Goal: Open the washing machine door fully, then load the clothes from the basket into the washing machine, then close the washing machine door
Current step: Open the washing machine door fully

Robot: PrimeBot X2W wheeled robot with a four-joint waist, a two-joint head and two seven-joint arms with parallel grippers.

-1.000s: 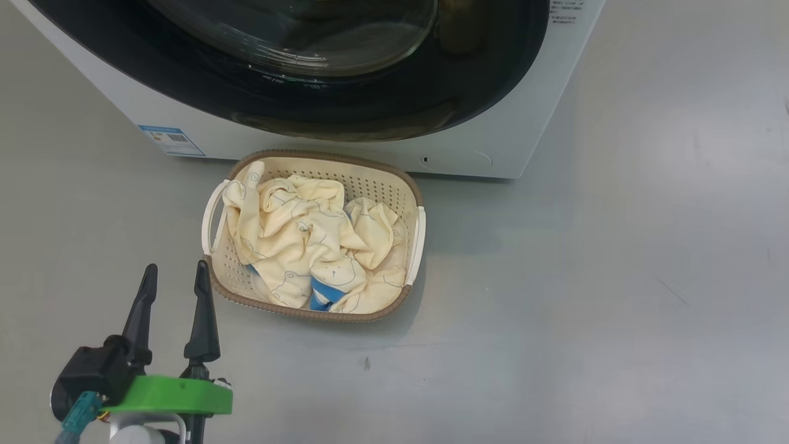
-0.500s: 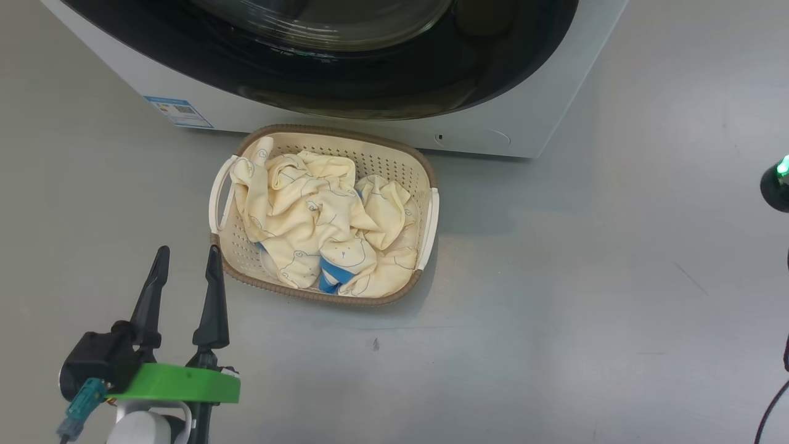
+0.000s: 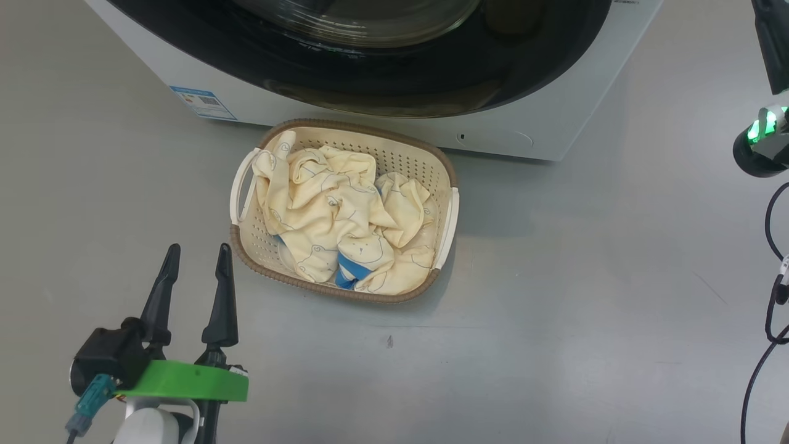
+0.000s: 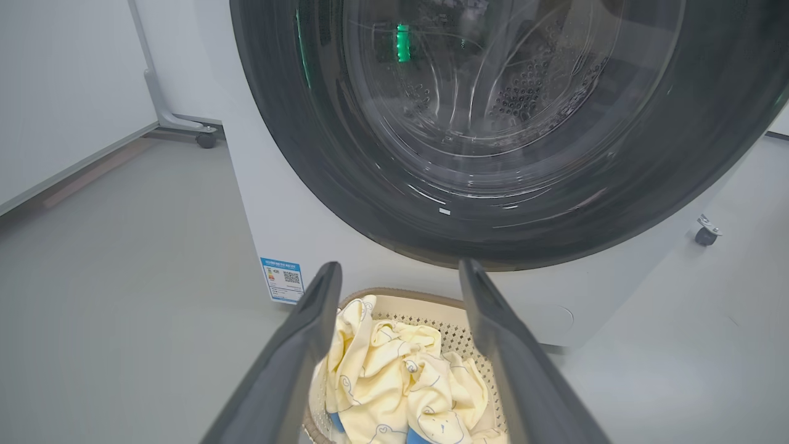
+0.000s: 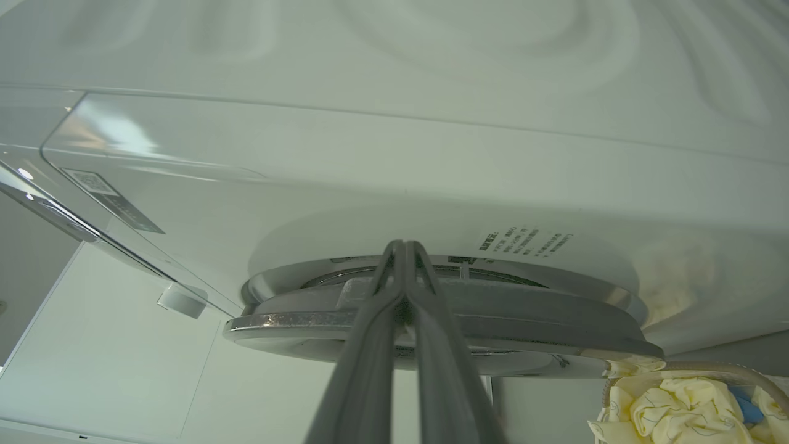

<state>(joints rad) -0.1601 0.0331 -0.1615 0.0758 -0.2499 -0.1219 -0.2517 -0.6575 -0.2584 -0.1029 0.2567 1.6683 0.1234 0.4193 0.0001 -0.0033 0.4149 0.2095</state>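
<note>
The washing machine stands at the top of the head view, and its door, a black ring around a glass bowl, faces me. Before it on the floor sits the basket, holding the cream clothes. My left gripper hangs open just left of the basket, holding nothing. In the left wrist view its fingers frame the clothes below the door. My right gripper is shut, with its tips at the door's edge, which is seen side-on against the machine front.
Grey floor spreads to the right of and in front of the basket. My right wrist with a green light and a black cable occupy the right edge. A wheeled frame leg stands behind the machine's left side, near a white wall.
The head camera has moved, shifting the machine and basket rightward in its view. My right wrist with its green light has come in at the right edge. The left gripper stays open.
</note>
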